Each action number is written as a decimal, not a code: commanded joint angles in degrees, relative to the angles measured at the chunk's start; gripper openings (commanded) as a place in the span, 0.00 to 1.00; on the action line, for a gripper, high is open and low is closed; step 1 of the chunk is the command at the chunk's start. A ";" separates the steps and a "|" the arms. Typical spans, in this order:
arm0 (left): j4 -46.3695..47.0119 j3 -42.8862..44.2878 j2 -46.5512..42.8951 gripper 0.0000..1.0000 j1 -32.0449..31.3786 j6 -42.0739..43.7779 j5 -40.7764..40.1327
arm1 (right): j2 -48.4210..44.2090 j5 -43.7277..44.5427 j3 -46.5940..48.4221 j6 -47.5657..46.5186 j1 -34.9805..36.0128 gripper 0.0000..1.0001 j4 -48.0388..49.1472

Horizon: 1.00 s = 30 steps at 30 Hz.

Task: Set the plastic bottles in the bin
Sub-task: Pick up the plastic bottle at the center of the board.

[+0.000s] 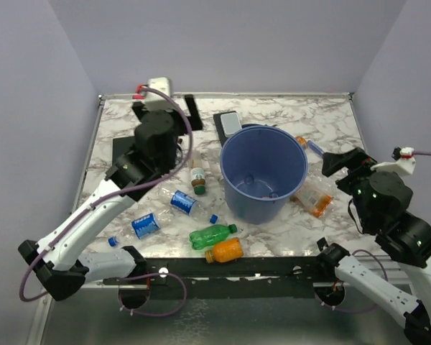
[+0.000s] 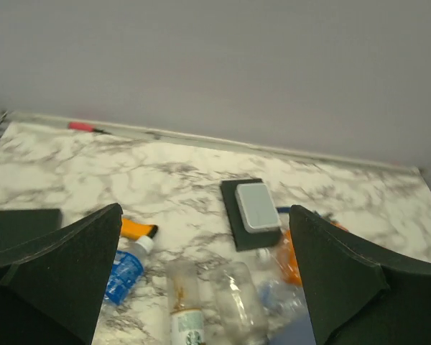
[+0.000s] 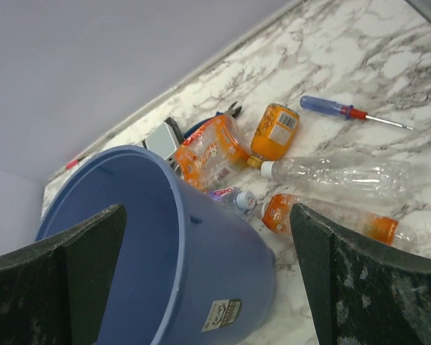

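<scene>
- Top external: the bin stood upright mid-bench. The plastic bottles lay loose on the bench around it, among them a green bottle and an orange bottle just in front. None was held. Judged stage: choosing a bottle, grasp not yet begun.
- Same view: the left tool was raised over the far-left bench. The right tool hovered to the right of the bin, arm folded.
- Left wrist: the left tool was spread wide and empty, aimed towards a black pad. Bottles lay low in frame between its fingers.
- Right wrist: the right tool was likewise spread and empty, facing the bin's outer wall. A clear bottle and a screwdriver lay beyond.
- Next move, as judged: descend on one bottle with the jaws set across its body.
</scene>
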 commanded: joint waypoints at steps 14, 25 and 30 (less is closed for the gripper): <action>6.37 -23.06 -11.26 0.99 24.03 -20.59 5.05 | 16.53 8.29 10.53 9.27 0.10 1.00 -0.02; 11.11 -33.93 -18.81 0.99 21.94 -16.94 0.53 | 29.93 -20.16 21.08 2.05 -27.22 1.00 10.25; 11.93 -34.56 -19.66 0.99 21.76 -16.70 1.75 | 35.27 -27.12 19.85 6.21 -41.61 1.00 11.08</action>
